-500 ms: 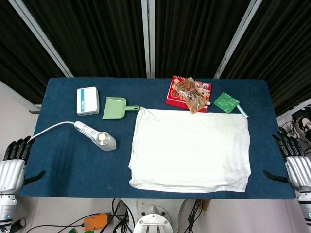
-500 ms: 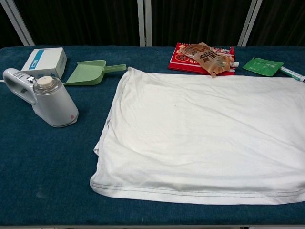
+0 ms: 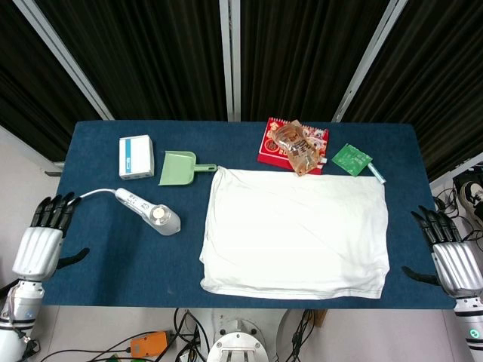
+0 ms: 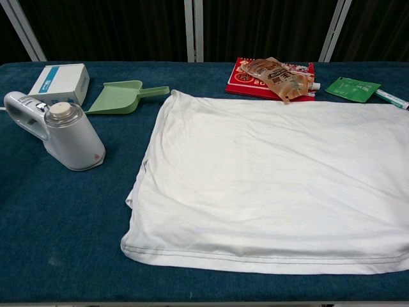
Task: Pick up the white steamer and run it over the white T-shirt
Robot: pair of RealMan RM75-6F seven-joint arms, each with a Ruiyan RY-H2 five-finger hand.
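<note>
Dark curtains are hanging behind the blue table (image 3: 113,256), where the white steamer (image 3: 149,213) is lying left of the white T-shirt (image 3: 296,232). Left hand (image 3: 41,240) and right hand (image 3: 450,255) are hovering at the edges, fingers seemingly apart, gripping nothing.

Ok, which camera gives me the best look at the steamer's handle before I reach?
Chest view: the white steamer is close and side-on, its handle loop clear. Head view shows the steamer small from above, cord trailing left.
</note>
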